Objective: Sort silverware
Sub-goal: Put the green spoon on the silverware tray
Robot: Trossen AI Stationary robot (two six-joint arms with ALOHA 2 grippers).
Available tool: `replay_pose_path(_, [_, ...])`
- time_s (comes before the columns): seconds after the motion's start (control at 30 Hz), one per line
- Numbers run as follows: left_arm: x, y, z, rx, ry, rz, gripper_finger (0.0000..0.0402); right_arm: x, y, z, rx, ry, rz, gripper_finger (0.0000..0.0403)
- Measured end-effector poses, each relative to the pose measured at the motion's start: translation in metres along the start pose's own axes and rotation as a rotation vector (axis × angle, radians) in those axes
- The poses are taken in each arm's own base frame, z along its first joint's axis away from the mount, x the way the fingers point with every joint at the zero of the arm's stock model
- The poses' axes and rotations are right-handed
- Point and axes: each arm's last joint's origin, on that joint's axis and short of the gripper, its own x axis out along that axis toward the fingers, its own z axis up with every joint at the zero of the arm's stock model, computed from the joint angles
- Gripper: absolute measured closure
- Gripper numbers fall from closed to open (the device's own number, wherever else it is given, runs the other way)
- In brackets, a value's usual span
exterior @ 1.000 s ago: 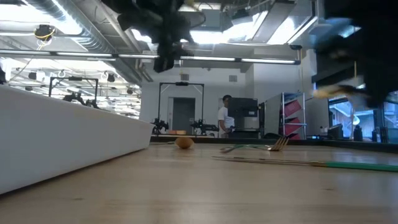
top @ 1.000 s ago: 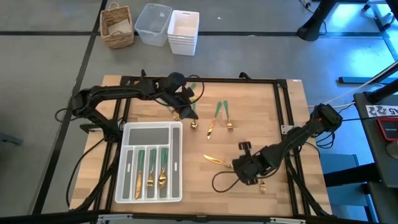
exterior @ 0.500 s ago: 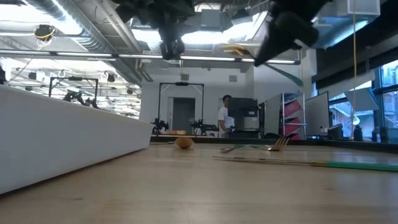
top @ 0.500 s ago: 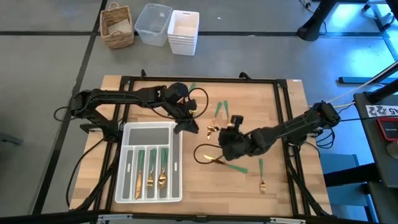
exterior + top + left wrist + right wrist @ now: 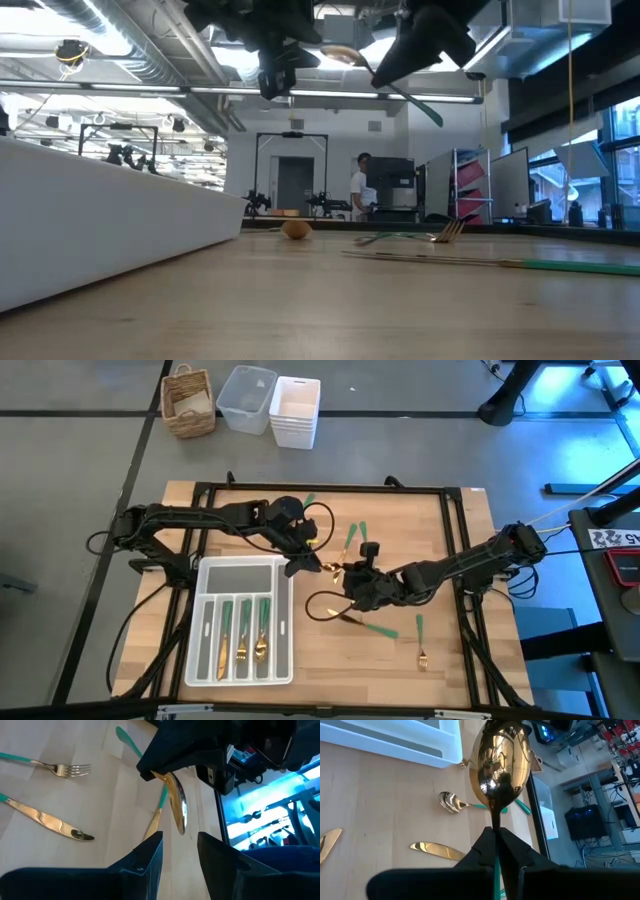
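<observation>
My right gripper hovers above the table's middle, shut on a gold-headed, green-handled spoon. The spoon's bowl points at my left gripper, which is open, just off the white tray's far right corner, and touches nothing. In the low view both grippers hang high, left and right. Several pieces lie in the tray's slots. A knife, a fork and other pieces lie flat on the wood. My right gripper pinches the spoon between its two fingers at the thin neck just behind the bowl. The bowl sticks out ahead of the fingertips toward the table's left. The spoon is lifted clear and tilted, bowl high, green handle slanting down behind.
Beyond the table's far edge stand a wicker basket, a clear tub and a white bin. A black frame borders the wood. A cable loops by the right gripper. A person stands far off in the room.
My right gripper has carried the spoon from the near right part of the table toward the centre and my left gripper, rising as it went. My left gripper has shifted a little toward the tray's far right corner. The pieces on the table have stayed put.
</observation>
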Motion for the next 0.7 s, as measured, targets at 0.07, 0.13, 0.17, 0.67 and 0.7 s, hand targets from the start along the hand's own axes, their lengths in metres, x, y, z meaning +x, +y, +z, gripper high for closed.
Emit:
replay_pose_path(0.07, [0.0, 0.0, 0.0, 0.008, 0.0, 0.0, 0.0285, 0.0, -0.0001, 0.0007, 0.005, -0.005, 0.0, 0.0394])
replay_pose_path(0.13, [0.0001, -0.0001, 0.0005, 0.008, -0.005, -0.001, 0.0285, 0.0, -0.0002, 0.0018, 0.013, -0.014, -0.001, 0.0394])
replay_pose_path(0.17, [0.0002, -0.0002, 0.0011, -0.001, -0.01, -0.003, 0.0285, -0.0001, -0.0003, 0.0022, 0.017, -0.018, -0.001, 0.0394])
replay_pose_path(0.67, [0.0007, -0.0039, 0.0079, -0.018, -0.076, -0.029, 0.03, -0.0004, -0.001, 0.0067, 0.052, -0.055, -0.005, 0.0394])
replay_pose_path(0.7, [0.0008, -0.0044, 0.0084, -0.014, -0.08, -0.032, 0.0302, -0.0005, -0.0011, 0.0069, 0.054, -0.056, -0.005, 0.0394])
